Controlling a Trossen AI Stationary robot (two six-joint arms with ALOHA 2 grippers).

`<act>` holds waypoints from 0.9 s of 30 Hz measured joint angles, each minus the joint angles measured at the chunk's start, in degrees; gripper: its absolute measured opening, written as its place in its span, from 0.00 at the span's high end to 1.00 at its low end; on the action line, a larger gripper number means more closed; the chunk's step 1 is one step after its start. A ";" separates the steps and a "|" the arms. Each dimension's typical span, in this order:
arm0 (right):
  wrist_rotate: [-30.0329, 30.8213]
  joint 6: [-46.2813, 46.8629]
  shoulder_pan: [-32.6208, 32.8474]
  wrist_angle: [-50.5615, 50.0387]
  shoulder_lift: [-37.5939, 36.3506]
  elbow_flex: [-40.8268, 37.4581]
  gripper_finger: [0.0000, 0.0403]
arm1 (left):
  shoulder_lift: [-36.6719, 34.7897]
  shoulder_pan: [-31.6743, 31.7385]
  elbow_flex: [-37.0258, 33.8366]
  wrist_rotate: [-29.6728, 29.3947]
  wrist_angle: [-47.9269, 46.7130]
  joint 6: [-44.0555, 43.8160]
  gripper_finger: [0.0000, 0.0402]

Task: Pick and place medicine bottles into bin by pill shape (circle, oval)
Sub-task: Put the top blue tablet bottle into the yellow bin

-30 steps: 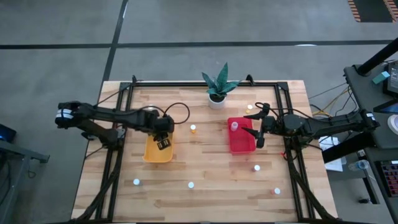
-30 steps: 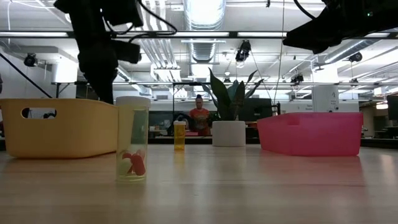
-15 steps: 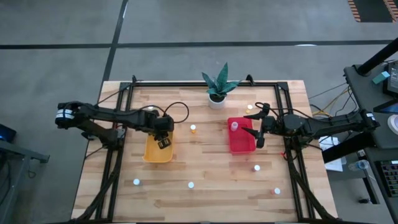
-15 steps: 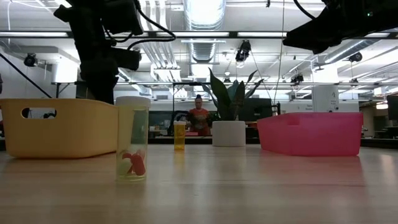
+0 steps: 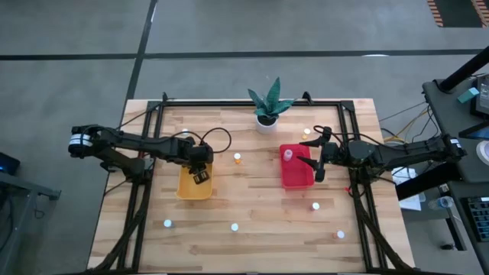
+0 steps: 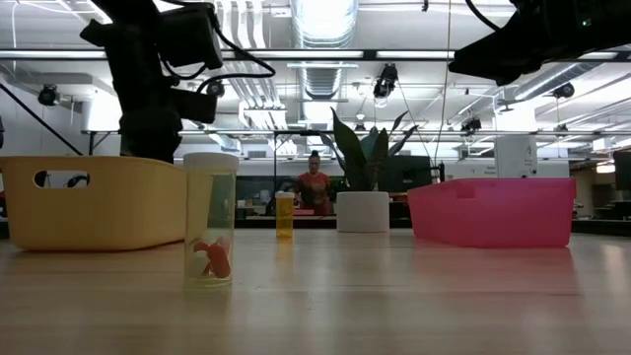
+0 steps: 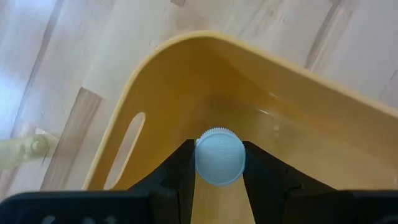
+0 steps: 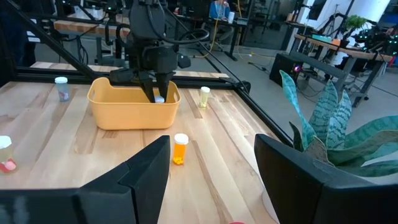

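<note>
We've got the left pincer clamped on a white-capped medicine bottle, hanging right inside the yellow bin, left of centre in the high view. In the left wrist view the cap sits snug between the two dark fingers with the bin's curved wall just beyond it.

The right pincer waits with its jaws spread wide and nothing in them, over the right edge of the pink bin, which already has one bottle in it.

Further out on the counter, an orange bottle stands between the bins, and loose bottles sit along the lower part of the high view. A potted plant stands at top centre.

What could go wrong, we reckon:
- If the bottle is let go from too high, it could bounce or roll against the wall instead of settling.
- The fingers are close to the bin wall, so pulling out at an angle could snag the rim and drag the whole bin.
- We can't read the pill shape from here, so a wrong-bin drop is possible.
</note>
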 joint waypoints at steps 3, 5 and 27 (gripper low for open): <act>0.00 0.00 0.02 0.00 0.00 0.00 0.44 | 0.00 0.00 0.00 0.00 0.13 0.00 0.77; 0.00 0.00 0.02 0.00 0.00 0.00 0.44 | 0.00 0.00 0.00 0.00 0.13 0.02 0.77; 0.00 0.02 0.02 -0.42 0.00 0.00 0.44 | -0.01 0.00 0.30 0.00 -0.30 -0.04 0.64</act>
